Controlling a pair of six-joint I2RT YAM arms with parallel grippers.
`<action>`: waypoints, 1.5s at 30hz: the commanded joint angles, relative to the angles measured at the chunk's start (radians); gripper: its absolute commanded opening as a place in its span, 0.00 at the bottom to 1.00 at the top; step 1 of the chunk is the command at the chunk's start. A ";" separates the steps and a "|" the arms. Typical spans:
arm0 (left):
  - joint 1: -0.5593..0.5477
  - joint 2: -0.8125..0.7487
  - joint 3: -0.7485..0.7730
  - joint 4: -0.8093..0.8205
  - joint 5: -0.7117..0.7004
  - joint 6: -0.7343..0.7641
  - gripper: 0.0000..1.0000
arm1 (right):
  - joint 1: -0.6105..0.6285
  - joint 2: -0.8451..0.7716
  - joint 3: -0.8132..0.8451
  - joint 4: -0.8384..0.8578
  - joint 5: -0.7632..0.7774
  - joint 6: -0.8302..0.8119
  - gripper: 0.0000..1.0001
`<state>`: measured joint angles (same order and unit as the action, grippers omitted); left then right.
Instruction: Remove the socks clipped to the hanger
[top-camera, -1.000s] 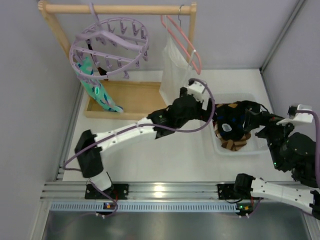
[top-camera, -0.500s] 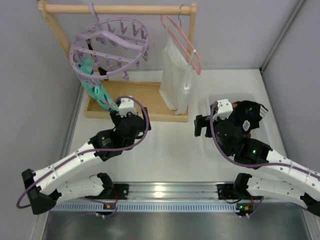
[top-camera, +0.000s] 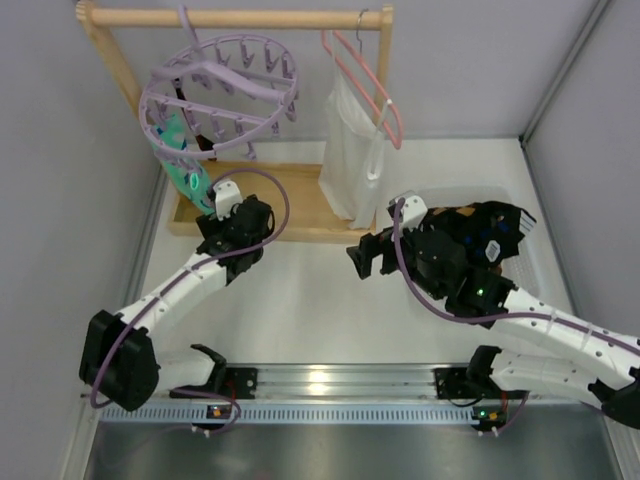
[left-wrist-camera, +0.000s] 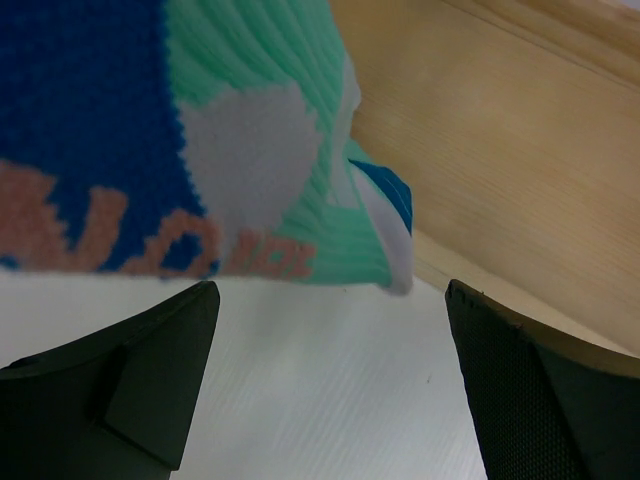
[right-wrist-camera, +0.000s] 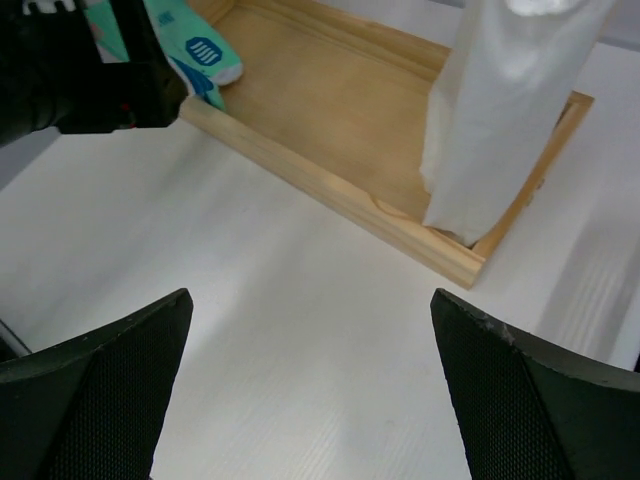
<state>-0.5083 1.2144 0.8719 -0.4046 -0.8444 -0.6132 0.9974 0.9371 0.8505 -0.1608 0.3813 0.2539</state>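
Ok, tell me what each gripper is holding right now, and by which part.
Nothing is held. The left gripper is open, with the toe end of the teal sock just ahead of it, ungripped. The right gripper is open over the table.

The wooden rack base (right-wrist-camera: 330, 120) is pale, matt wood with fine visible grain. Over its left end hangs a sock (left-wrist-camera: 250, 130) of ribbed knit cloth. Above the base, the hanger (top-camera: 220, 95) is smooth lavender plastic. In front of the base, the counter (right-wrist-camera: 300, 360) is matt white. The right tool (right-wrist-camera: 310, 300) has matt black, finely pitted fingers.
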 joint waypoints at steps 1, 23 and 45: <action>0.048 0.004 -0.060 0.348 -0.015 0.131 0.99 | -0.009 -0.006 -0.005 0.121 -0.140 -0.034 0.98; -0.097 -0.024 0.016 0.508 -0.126 0.326 0.00 | -0.009 -0.152 -0.007 0.152 -0.249 -0.025 0.96; -0.545 0.111 0.111 0.228 -0.226 0.115 0.00 | -0.006 0.254 0.763 -0.311 -0.138 -0.151 0.89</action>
<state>-1.0317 1.2877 0.9546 -0.1631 -1.0412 -0.4759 0.9970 1.0615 1.4918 -0.3054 0.2344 0.1513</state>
